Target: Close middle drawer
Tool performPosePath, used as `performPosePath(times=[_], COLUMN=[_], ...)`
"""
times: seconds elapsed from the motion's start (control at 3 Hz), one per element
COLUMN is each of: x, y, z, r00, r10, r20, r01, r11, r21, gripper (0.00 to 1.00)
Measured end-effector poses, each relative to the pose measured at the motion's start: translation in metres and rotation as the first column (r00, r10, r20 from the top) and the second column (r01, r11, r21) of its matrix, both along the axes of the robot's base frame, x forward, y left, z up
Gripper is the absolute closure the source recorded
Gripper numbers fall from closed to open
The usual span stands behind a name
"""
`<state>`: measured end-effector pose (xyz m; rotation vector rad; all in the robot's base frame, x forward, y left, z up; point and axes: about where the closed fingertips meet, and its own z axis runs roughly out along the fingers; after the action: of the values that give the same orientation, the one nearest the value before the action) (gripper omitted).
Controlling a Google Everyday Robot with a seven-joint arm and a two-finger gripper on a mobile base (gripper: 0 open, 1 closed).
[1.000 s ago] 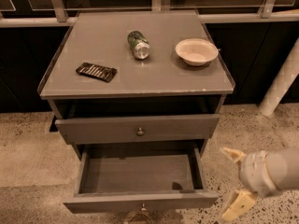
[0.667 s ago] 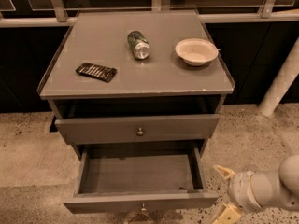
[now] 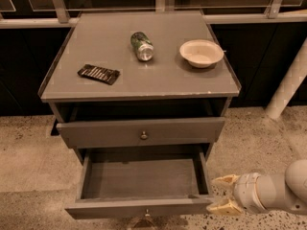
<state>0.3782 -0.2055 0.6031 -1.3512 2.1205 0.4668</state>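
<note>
The middle drawer (image 3: pixel 139 178) of the grey cabinet is pulled far out. Its shallow tray is empty, and its front panel (image 3: pixel 139 207) with a small round knob (image 3: pixel 146 213) sits at the bottom edge of the view. My gripper (image 3: pixel 221 194) is low at the right, just beside the right end of that front panel, pointing left at it. Its two pale fingers (image 3: pixel 225 180) are spread apart and hold nothing.
The drawer above (image 3: pixel 141 132), with a knob, stands slightly out. On the cabinet top (image 3: pixel 144 75) are a lying can (image 3: pixel 142 46), a white bowl (image 3: pixel 201 53) and a dark packet (image 3: pixel 99 74). A white post (image 3: pixel 288 85) stands at the right on the speckled floor (image 3: pixel 29 162).
My gripper has moved down, almost straight, beside the open drawer's front right corner. The drawers have not moved.
</note>
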Motion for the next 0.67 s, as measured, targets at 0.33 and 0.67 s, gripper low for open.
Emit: performPosePath(times=[0.33, 0.67], x=[0.0, 0.0], y=[0.0, 0.0], z=[0.0, -0.0001], r00=[1.0, 1.0], r10=[0.0, 0.0], r20=[0.0, 0.0], r01=[0.0, 0.0], r11=[1.0, 1.0], r21=[0.0, 0.0], gripper=[0.66, 0.89])
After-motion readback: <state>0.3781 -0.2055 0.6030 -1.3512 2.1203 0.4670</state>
